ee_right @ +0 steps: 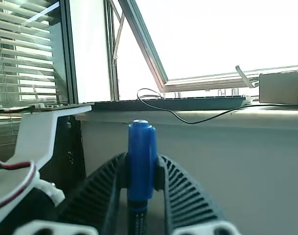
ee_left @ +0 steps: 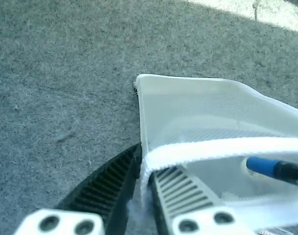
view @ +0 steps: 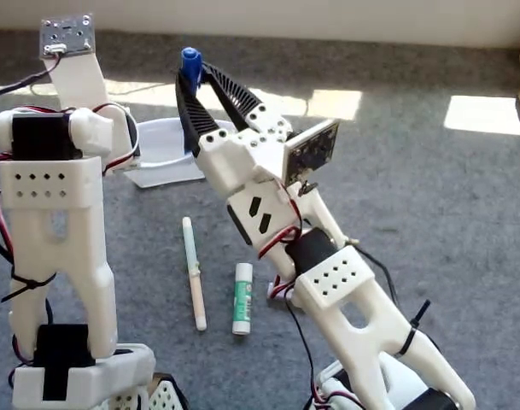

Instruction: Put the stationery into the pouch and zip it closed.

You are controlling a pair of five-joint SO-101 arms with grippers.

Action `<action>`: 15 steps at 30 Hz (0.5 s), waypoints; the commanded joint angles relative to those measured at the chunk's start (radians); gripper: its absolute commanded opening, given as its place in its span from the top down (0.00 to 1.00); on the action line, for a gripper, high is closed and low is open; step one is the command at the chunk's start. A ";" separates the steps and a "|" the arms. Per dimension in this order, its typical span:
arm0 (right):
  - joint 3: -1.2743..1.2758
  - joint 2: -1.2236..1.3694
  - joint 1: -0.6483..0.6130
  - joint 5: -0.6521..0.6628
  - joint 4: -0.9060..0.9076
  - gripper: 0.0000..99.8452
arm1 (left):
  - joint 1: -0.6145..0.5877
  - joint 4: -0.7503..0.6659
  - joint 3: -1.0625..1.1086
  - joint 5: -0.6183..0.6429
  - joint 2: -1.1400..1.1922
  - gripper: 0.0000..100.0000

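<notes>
Grey carpet | my right gripper clamped on blue marker, 12 o'clock from glue stick | left gripper pinching pouch rim.

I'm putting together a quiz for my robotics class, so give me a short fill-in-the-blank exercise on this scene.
The right gripper holds a ___ marker.
The left gripper pinches the edge of the white mesh ___.
___ items lie on the carpet: a glue stick and a pale pen.
Missing words: blue, pouch, two.
</notes>
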 commanded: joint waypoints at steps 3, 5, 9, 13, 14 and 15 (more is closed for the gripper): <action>0.053 -0.088 -0.022 0.080 -0.015 1.00 | 0.025 0.006 -0.030 0.012 -0.007 0.99; 0.087 -0.130 -0.048 0.107 -0.015 1.00 | 0.025 0.005 -0.030 0.012 -0.007 0.99; 0.154 -0.209 -0.113 0.163 0.054 0.99 | 0.025 0.005 -0.030 0.012 -0.007 0.99; 0.163 -0.262 -0.143 0.186 0.203 0.99 | 0.025 0.005 -0.030 0.012 -0.007 0.99; 0.163 -0.268 -0.143 0.186 0.229 0.99 | 0.025 0.005 -0.030 0.012 -0.007 0.99; 0.163 -0.272 -0.143 0.186 0.249 0.99 | 0.025 0.005 -0.030 0.012 -0.007 0.99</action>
